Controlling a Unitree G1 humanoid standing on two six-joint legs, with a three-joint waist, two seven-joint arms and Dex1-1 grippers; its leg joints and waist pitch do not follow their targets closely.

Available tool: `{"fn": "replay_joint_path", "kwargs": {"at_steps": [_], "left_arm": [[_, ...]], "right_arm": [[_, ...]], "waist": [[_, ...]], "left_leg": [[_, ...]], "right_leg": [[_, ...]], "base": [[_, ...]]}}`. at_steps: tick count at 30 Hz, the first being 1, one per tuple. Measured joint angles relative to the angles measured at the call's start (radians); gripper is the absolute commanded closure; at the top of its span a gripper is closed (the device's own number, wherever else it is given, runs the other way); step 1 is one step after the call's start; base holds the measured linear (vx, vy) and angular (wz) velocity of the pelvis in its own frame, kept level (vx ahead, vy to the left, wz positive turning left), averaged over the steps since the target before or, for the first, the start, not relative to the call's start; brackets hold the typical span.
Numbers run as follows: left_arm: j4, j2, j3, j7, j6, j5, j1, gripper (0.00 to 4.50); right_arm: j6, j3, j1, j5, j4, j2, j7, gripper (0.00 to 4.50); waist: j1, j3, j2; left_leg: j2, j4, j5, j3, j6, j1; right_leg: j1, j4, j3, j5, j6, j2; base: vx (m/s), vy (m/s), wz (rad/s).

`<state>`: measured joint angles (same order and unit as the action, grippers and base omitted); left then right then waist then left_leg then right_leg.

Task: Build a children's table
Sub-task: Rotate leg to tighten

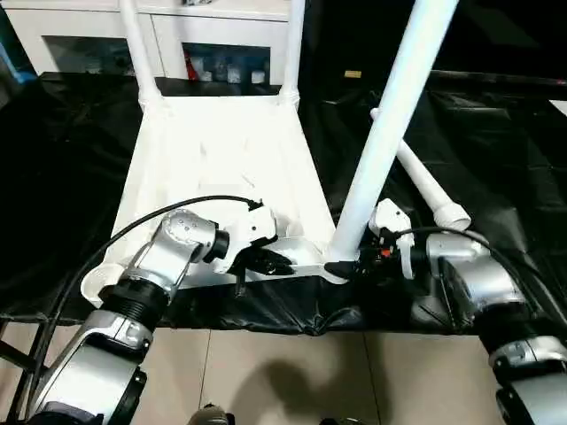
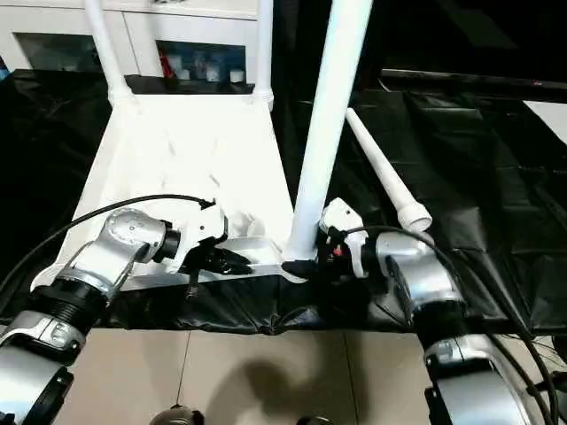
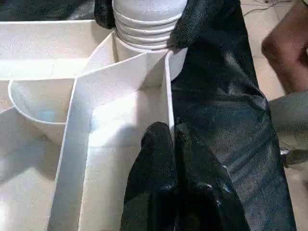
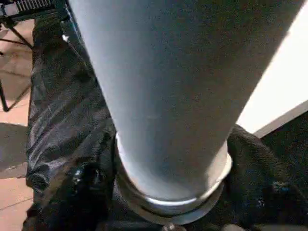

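We see the tabletop (image 1: 221, 150) lying upside down on the black-covered counter (image 1: 496, 150), ribbed underside up, and we place everything by it. At its near edge our left gripper (image 1: 279, 262) is closed, pinching the thin rim wall; the left wrist view shows both black fingers (image 3: 159, 163) pressed together over that wall, a detail too small to make out in the head views. That same wrist view also shows a brownish shadow (image 3: 286, 53) beyond the counter's near edge, on the floor.

At the tabletop's near right corner our right gripper (image 1: 347, 266) has a finger on either side of the threaded base of the upright leg (image 1: 390, 115), which stands in the corner socket. From the right wrist view we get the leg's base (image 4: 168, 159) close up, ringed by the socket collar. From the left wrist view we see the ribbed threads (image 3: 147, 24) sitting just above the socket, with the right gripper's black fingertips (image 3: 192, 21) at both sides.

We count four legs: the upright one at the near right corner, two more standing in the far left corner (image 1: 135, 44) and far right corner (image 1: 292, 44), and one loose leg (image 1: 425, 181) lying on the counter to the right of the tabletop. The near left socket (image 1: 96, 282) holds nothing. Beyond the tabletop's far edge stands a white cabinet (image 1: 89, 35) with glass doors.
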<state>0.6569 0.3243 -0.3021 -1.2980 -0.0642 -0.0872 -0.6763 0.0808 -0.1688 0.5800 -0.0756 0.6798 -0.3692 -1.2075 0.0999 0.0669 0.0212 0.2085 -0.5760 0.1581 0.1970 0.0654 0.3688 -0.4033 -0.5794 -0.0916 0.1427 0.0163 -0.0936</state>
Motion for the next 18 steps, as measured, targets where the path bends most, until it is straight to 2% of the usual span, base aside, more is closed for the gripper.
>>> {"fn": "replay_joint_path", "kwargs": {"at_steps": [4,7,11,15,18], "left_arm": [[0.0,-0.001,0.002,0.004,-0.01,0.001,0.002,4.5],[0.011,-0.018,0.016,0.066,-0.039,-0.008,-0.002,4.5],[0.063,-0.098,0.042,0.243,-0.09,-0.037,-0.032,4.5],[0.076,-0.178,0.06,0.378,-0.141,-0.046,-0.036,4.5],[0.083,-0.208,0.062,0.446,-0.155,-0.049,-0.038,4.5]], "right_arm": [[0.013,0.013,-0.024,-0.005,-0.027,0.011,0.032,1.74],[0.022,0.052,-0.049,-0.006,-0.038,0.052,0.146,1.75],[0.017,0.156,-0.083,-0.002,-0.03,0.184,0.495,1.76],[-0.008,0.215,-0.079,0.008,0.003,0.283,0.764,1.76],[-0.033,0.239,-0.059,0.013,0.036,0.341,0.916,1.76]], "waist": [[0.0,-0.001,0.001],[-0.008,-0.002,0.002],[-0.023,-0.002,0.003],[-0.044,-0.002,0.002],[-0.055,-0.003,0.001]], "left_leg": [[0.0,0.0,0.0,0.0,0.0,-0.001],[0.0,0.0,0.0,0.0,0.0,-0.002],[-0.001,-0.001,0.0,-0.002,0.0,-0.003],[-0.002,-0.003,0.0,-0.005,0.0,-0.004],[-0.002,-0.003,0.0,-0.01,0.0,-0.003]], "right_leg": [[0.001,-0.001,0.0,0.0,0.0,0.0],[0.001,0.0,0.0,0.002,-0.004,0.0],[0.001,0.002,-0.001,0.004,-0.006,0.0],[0.001,0.005,-0.003,0.004,-0.006,0.0],[0.001,0.008,-0.008,0.004,-0.006,0.0]], "base": [[0.0,0.0,0.0],[0.0,0.0,0.0],[0.0,0.0,0.0],[0.0,0.0,0.0],[0.0,0.0,0.0]]}}
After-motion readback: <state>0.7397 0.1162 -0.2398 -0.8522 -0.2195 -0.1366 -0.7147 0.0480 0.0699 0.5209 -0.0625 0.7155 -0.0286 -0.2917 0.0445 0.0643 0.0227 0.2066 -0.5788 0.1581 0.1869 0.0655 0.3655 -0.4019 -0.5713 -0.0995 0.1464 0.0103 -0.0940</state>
